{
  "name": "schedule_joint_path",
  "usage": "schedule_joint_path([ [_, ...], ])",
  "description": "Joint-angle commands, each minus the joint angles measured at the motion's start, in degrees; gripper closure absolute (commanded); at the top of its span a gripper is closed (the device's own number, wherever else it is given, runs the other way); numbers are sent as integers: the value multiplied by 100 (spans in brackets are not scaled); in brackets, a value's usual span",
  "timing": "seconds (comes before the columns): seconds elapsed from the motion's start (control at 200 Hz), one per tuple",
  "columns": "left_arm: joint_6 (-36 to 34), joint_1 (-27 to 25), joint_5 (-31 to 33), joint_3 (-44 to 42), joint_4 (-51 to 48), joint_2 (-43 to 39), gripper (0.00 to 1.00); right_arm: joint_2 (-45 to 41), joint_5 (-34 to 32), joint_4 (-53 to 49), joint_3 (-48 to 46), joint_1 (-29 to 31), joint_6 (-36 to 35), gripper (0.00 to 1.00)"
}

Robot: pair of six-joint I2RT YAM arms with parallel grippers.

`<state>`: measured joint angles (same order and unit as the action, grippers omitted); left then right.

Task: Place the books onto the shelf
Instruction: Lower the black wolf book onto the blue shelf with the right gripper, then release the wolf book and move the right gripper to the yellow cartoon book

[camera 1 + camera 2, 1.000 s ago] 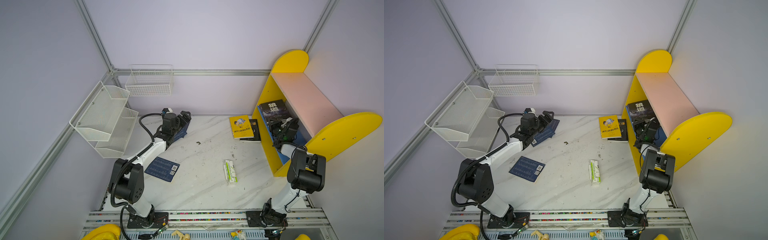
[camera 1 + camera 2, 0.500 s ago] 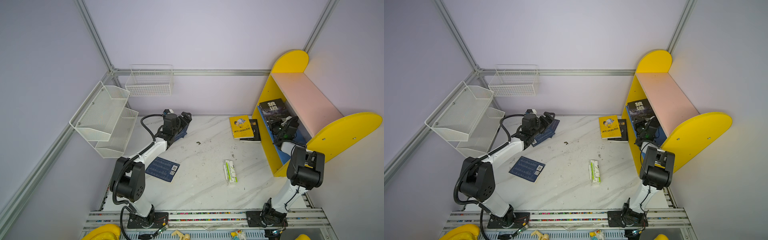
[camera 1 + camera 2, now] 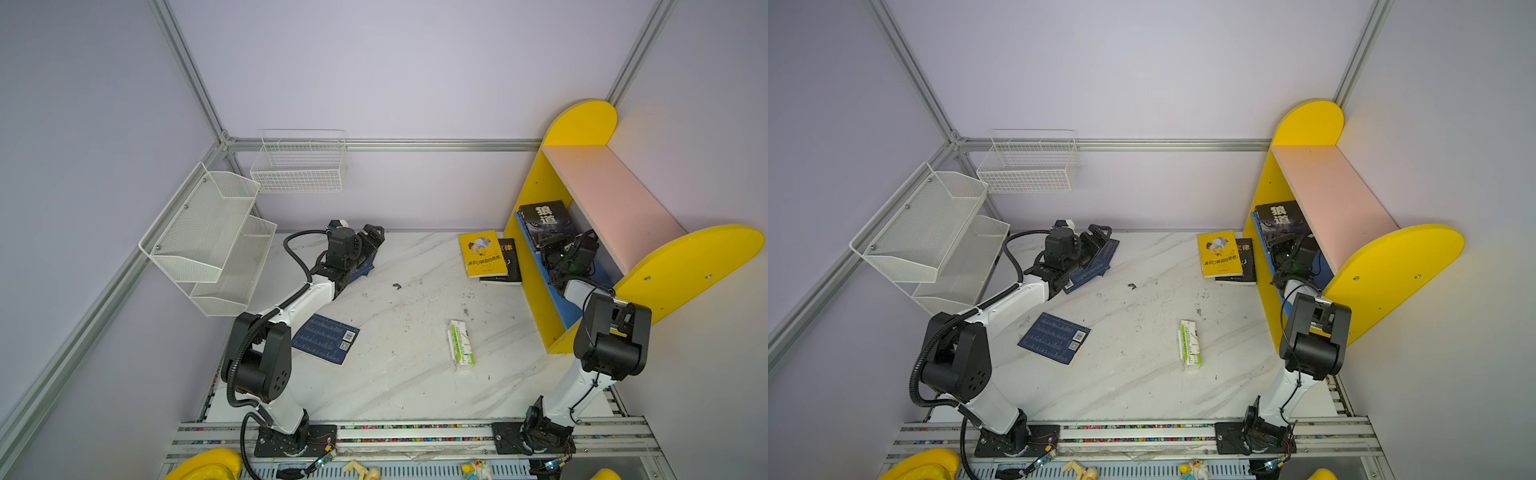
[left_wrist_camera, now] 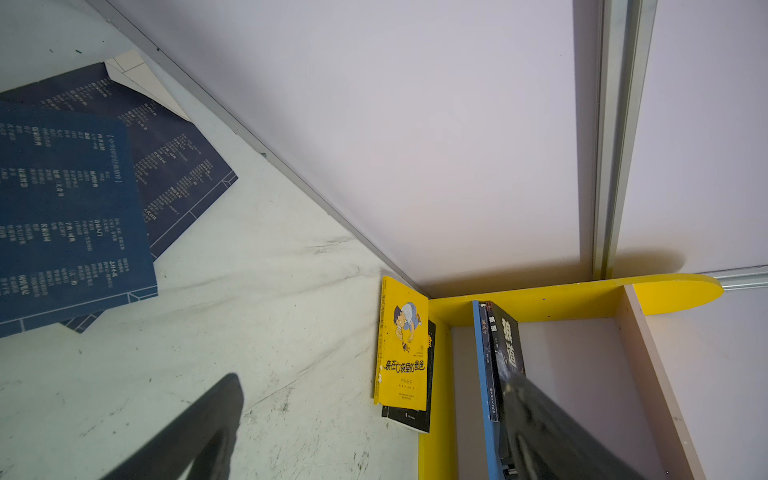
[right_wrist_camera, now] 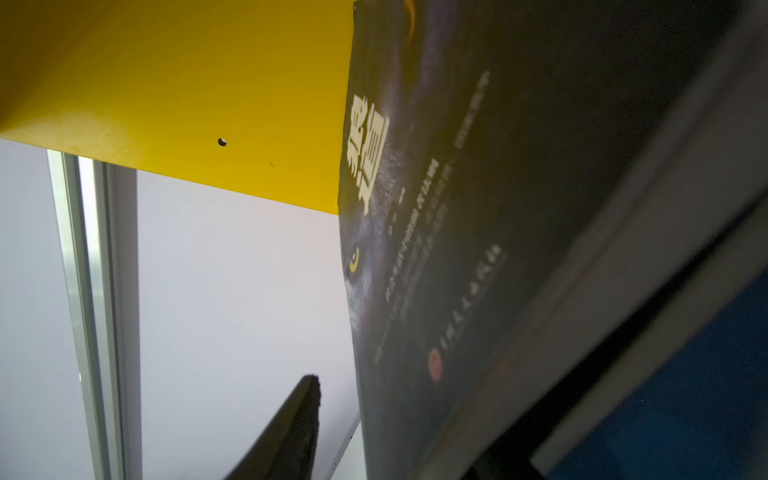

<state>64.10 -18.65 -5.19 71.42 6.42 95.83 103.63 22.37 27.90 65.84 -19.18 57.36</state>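
Observation:
The shelf (image 3: 685, 266) (image 3: 1391, 253) stands at the right. A black book (image 3: 546, 220) (image 3: 1281, 220) (image 5: 457, 208) rests on its blue lower board by the far yellow panel (image 5: 166, 83). My right gripper (image 3: 548, 245) (image 3: 1281, 245) (image 5: 415, 415) is open around this book's near edge, one finger (image 5: 303, 415) clear of the cover. A yellow book (image 3: 482, 253) (image 4: 403, 345) lies on another black book (image 3: 510, 262) beside the shelf. My left gripper (image 3: 374, 235) (image 3: 1100, 232) (image 4: 374, 436) hangs open and empty over two navy books (image 3: 361, 266) (image 4: 70, 208). A third navy book (image 3: 326, 338) lies near the left arm.
A green-and-white carton (image 3: 460, 345) (image 3: 1190, 345) lies on the marble table between the arms. A white mesh tiered rack (image 3: 208, 237) and a white wire basket (image 3: 299, 166) hang on the walls at the back left.
My right gripper's jaws have opened off the black book, which now rests in the shelf. The left arm has barely moved.

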Motion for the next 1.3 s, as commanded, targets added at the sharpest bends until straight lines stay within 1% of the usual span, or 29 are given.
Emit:
schedule_joint_path([
  [0.0,118,30,-157,-145,293,49,3,-303,-357,-723,300,-38,-279,44],
  [0.08,156,31,-193,-146,337,76,3,-348,-452,-1171,428,-40,-345,40],
  [0.19,173,37,-232,-150,363,94,3,-401,-505,-1431,436,-42,-348,36],
  [0.395,208,36,-288,-206,392,85,3,-454,-508,-1696,473,-42,-386,37],
  [0.525,217,37,-313,-255,409,78,3,-530,-520,-1679,466,-37,-468,37],
  [0.67,217,35,-351,-277,380,85,3,-569,-574,-2096,634,-40,-536,37],
  [0.735,200,37,-377,-299,370,94,3,-717,-686,-2372,657,-26,-409,37],
  [0.805,200,37,-401,-304,326,119,3,-912,-1026,-2788,677,83,-413,36],
  [0.89,191,37,-491,-236,269,189,3,-1107,-1365,-3297,676,244,-531,34],
  [1.015,105,34,-715,-1,196,394,1,-1465,-1563,-3507,489,599,-722,34],
  [1.11,-23,37,-1046,308,97,647,0,-1689,-1863,-3407,362,1235,-1128,34],
  [1.155,-84,30,-1210,465,33,785,0,-1691,-1869,-3284,321,1561,-1420,34],
  [1.245,-153,-7,-1427,640,13,961,0,-1427,-1984,-3283,378,2057,-1884,34],
  [1.295,-222,-41,-1466,675,4,1003,1,-1224,-2199,-3412,512,2290,-2031,33],
])
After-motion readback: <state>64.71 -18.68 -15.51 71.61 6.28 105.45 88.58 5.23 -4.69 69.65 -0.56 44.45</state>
